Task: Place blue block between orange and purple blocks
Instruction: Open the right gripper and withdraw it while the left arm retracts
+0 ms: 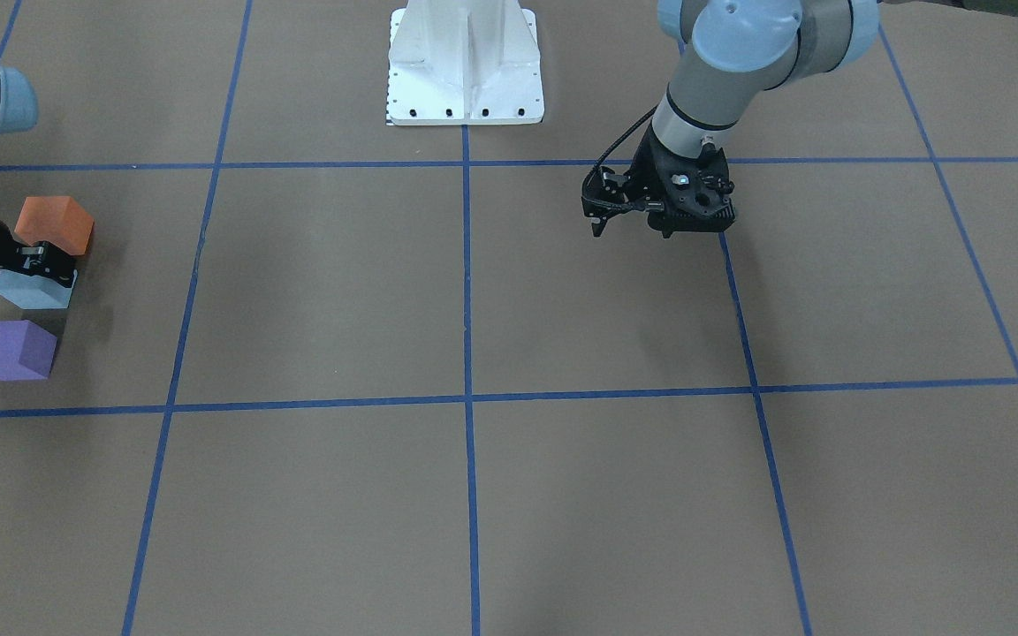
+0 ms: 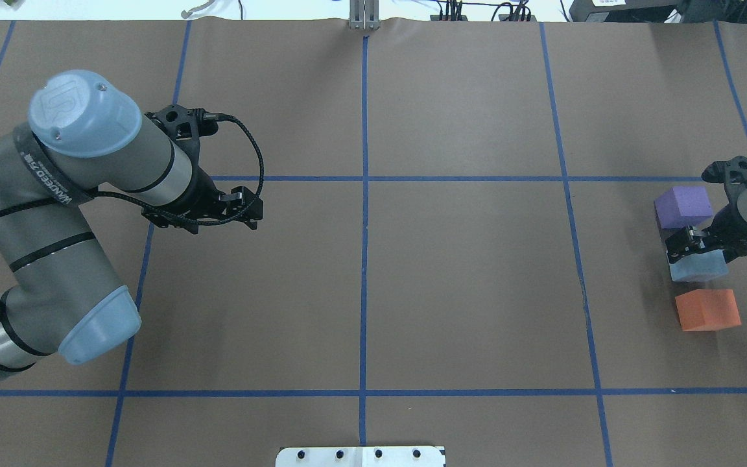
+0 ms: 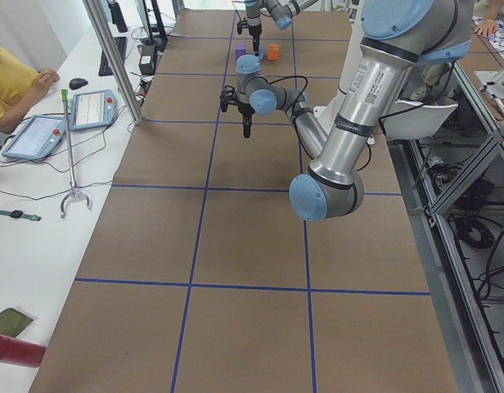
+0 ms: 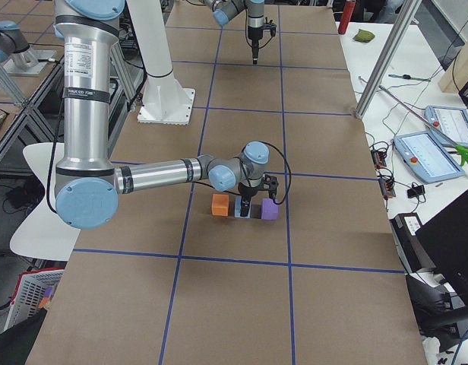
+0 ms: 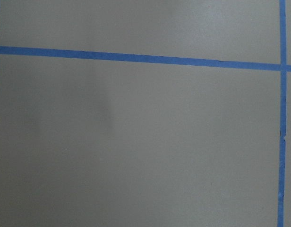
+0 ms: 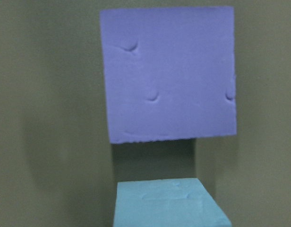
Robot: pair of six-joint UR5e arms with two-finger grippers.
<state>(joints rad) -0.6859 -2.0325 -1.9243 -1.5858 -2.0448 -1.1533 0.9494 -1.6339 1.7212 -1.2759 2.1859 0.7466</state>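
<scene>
— Requesting right gripper (image 2: 690, 245) status.
— Down over the blue block (image 2: 699, 269); whether my fingers clamp it, I cannot tell. It lies directly under me, purple block (image 2: 683, 206) ahead, orange block (image 2: 707, 310) behind.

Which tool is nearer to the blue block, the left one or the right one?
Right. The right tool is directly over the blue block; the left tool hangs far away across the table.

Brown taped table (image 1: 562, 309) carries orange block (image 1: 54, 223), purple block (image 1: 12, 350) and white base (image 1: 465, 66).
</scene>
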